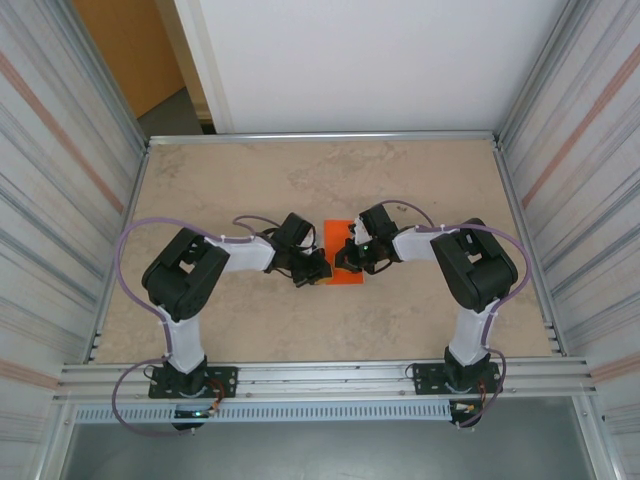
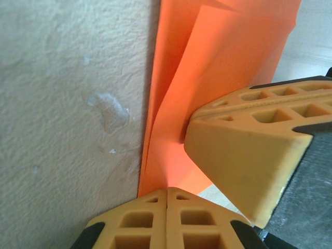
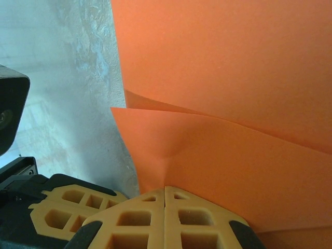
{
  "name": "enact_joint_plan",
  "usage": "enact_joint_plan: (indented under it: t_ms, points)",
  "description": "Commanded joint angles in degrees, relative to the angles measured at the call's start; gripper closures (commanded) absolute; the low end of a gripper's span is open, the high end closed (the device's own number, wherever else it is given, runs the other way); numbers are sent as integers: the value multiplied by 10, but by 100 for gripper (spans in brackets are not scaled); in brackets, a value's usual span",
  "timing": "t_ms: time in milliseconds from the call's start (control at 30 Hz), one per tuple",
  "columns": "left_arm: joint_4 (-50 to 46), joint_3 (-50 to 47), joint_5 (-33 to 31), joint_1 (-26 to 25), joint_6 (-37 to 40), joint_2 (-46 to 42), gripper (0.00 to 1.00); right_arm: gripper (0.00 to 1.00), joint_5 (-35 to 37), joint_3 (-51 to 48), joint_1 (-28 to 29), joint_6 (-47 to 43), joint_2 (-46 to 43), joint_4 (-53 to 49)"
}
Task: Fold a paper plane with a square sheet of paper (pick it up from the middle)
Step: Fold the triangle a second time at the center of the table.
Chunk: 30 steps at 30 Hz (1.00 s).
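- Nearest the lens, the left claw (image 2: 166, 192) has its yellow fingers pressed together, with the tips at the left edge of the square sheet of paper (image 2: 233, 57). I cannot tell whether a layer is nipped between them.
- Closed likewise, the right claw (image 3: 165, 189) touches a raised orange flap with its tips, and a small dimple sits in the paper just ahead of them.
- From above, the sheet lies part-folded at the middle of the worktop (image 1: 250, 180), between the two claws, which meet over it from left and right.
- My judgement is that an early fold is being set: the layers stand loose rather than flat, so the crease looks unfinished.
- To do this well, one claw should pin the lower layer while the other sweeps along the fold line, low and slow, from the middle outward.
- Edges should be matched before pressing, since a skewed crease would spoil the plane's symmetry.
- Thin paper like this may slide on the worktop, or buckle if both claws push toward each other.
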Motion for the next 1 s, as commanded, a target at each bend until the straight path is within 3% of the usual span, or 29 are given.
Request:
enact_joint_plan:
  t_ms: [0, 300, 700, 967]
  points:
    - [-31, -13, -13, 5, 2, 0, 100, 100, 5, -12, -3, 7, -9, 1]
    - [-24, -23, -13, 4, -7, 4, 100, 100, 16, -32, 15, 1, -12, 16]
    - [-27, -53, -9, 4, -21, 7, 100, 100, 23, -6, -113, -9, 19, -8]
    - [-23, 6, 5, 3, -5, -22, 99, 97, 44, 22, -134, -17, -41, -69]
